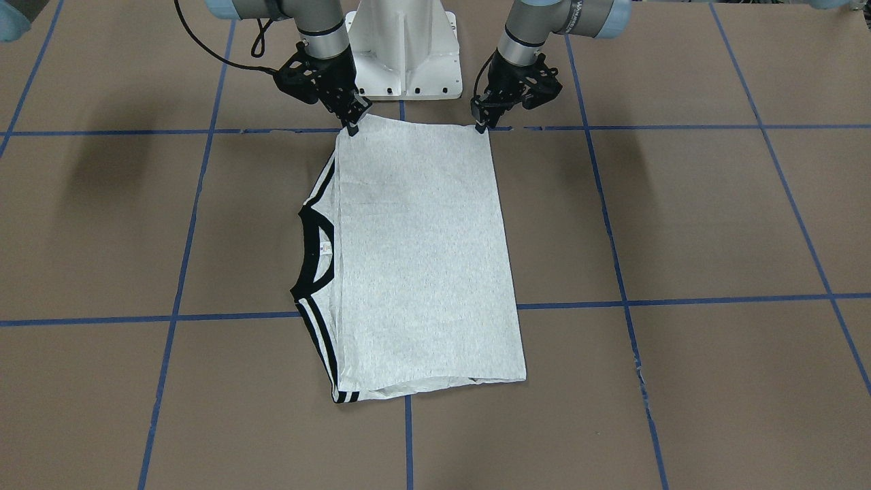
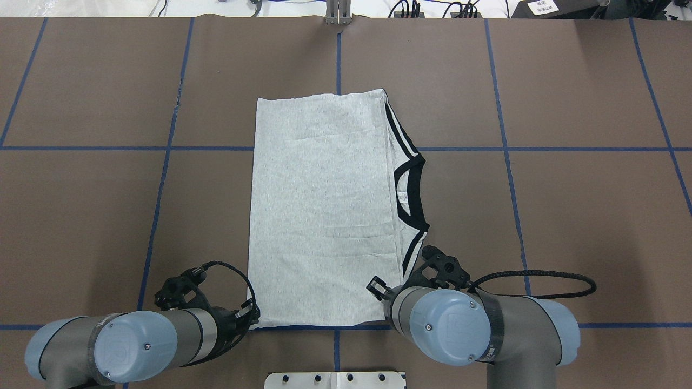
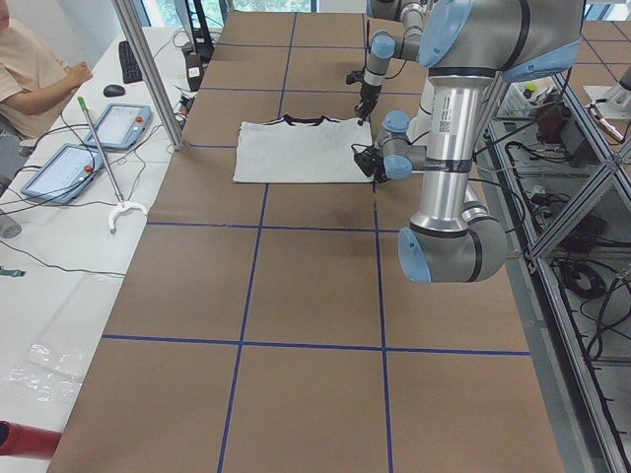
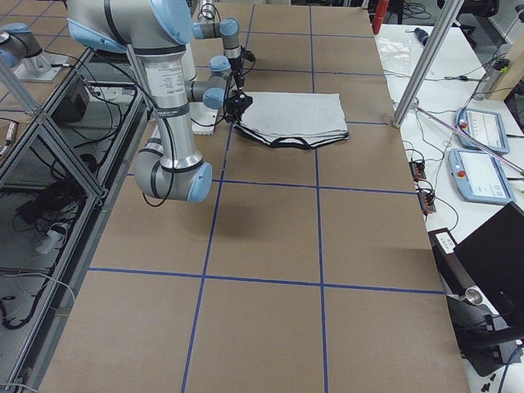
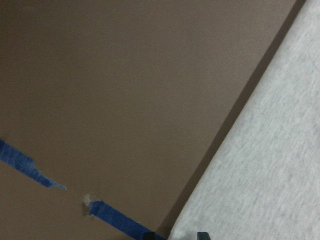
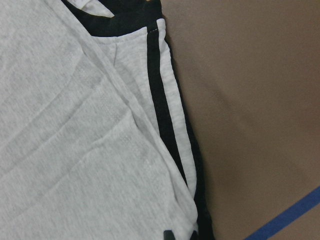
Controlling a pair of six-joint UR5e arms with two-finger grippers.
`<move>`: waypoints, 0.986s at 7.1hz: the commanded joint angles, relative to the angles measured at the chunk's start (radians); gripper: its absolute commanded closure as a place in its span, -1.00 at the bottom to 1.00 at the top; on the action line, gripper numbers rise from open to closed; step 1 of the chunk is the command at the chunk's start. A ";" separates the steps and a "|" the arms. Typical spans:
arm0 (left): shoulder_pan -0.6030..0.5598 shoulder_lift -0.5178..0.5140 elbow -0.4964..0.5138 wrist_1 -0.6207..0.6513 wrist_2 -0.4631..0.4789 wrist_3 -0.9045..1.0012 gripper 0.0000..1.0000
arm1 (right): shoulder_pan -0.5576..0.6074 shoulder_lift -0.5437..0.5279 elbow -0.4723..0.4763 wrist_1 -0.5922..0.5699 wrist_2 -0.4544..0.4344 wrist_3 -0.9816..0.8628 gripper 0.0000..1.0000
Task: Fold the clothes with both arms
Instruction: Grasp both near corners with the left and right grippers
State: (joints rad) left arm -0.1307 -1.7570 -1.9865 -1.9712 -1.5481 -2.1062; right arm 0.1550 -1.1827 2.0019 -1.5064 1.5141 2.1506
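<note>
Frankly unclear: L tool (image 1: 484, 124), R tool (image 1: 354, 124) grip on T-shirt (image 1: 422, 272) corners.

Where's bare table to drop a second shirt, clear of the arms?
Bare: table on the robot's left of the T-shirt, on its right past the collar, and the far strip. Crowded: near edge, left gripper and right gripper at the shirt's corners.
</note>
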 commanded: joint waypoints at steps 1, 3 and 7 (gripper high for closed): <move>0.002 0.001 0.005 0.000 0.000 -0.002 0.22 | 0.000 0.000 0.000 0.000 0.000 0.000 1.00; 0.006 -0.002 0.009 0.000 0.000 -0.002 0.24 | 0.000 0.000 0.000 0.000 0.000 0.000 1.00; 0.005 -0.012 0.005 -0.002 -0.004 0.000 1.00 | 0.000 0.000 0.000 0.000 0.001 0.000 1.00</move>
State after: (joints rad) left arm -0.1250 -1.7637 -1.9785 -1.9715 -1.5498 -2.1073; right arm 0.1549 -1.1827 2.0019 -1.5063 1.5143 2.1507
